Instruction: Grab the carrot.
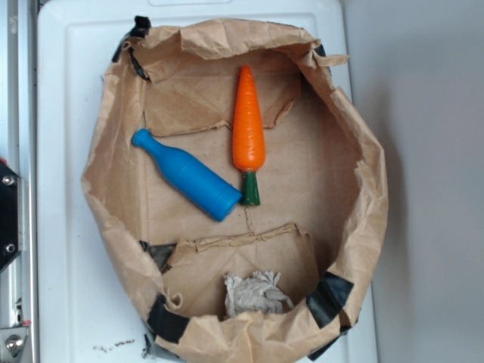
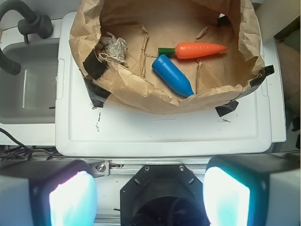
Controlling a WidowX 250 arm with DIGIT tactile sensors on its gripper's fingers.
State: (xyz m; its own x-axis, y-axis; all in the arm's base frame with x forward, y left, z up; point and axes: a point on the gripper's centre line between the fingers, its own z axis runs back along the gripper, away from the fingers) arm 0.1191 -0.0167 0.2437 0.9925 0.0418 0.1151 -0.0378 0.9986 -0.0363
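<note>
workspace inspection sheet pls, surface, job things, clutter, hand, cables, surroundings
surface: white plastic lid carrying a torn brown paper bag patched with black tape
job's things: carrot lies flat inside the bag, green stem beside the bottle's base
clutter: blue bottle next to the carrot; crumpled paper wad in the bag
hand: hand open, back from the bag, holding nothing
cables: dark wires left of the lid in the wrist view
surroundings: sink with dark grey faucet
</note>
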